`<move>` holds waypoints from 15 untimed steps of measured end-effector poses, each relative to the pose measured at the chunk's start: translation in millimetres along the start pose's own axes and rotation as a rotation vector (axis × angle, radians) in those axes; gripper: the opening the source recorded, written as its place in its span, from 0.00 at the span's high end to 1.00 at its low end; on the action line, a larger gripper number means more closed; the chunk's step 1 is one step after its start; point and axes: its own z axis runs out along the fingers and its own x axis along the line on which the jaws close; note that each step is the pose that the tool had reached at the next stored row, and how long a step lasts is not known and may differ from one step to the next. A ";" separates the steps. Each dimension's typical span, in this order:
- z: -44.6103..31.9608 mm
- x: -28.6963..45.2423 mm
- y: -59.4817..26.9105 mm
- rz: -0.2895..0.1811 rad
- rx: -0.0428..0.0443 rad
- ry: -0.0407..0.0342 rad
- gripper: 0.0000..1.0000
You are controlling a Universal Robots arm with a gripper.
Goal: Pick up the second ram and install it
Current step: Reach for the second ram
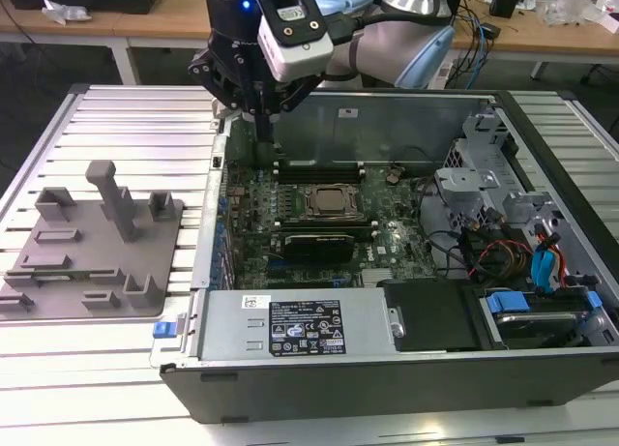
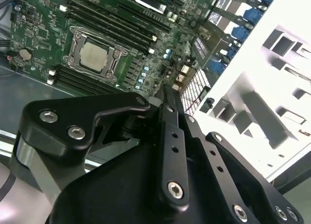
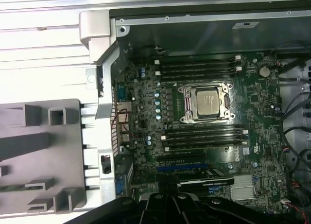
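Tray [image 1: 97, 257]: grey, upright posts, on the slatted table [image 1: 126, 127], beside the case.
Case [image 1: 387, 378]: open, motherboard [image 1: 392, 241] and CPU socket [image 1: 332, 201] exposed.

No print can be read. In the exterior view, a white sticker [image 1: 256, 302] and a black label [image 1: 306, 335] crowded with small marks are seen on the grey metal cover [image 1: 227, 332] inside the computer case [image 1: 387, 383]. In the first wrist view, a small sticker [image 3: 244, 25] is seen on the case wall [image 3: 194, 37], equally illegible.
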 end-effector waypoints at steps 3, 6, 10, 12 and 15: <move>-0.1 5.3 -0.4 0.000 0.0000 0.0000 0.92; -0.2 9.7 -0.7 0.000 0.0000 0.0000 0.92; -0.4 17.0 -1.3 0.000 0.0000 0.0000 0.92; -0.6 20.9 -1.6 0.000 0.0000 0.0000 0.92; -0.6 24.8 -1.8 0.000 0.0000 -0.0001 0.92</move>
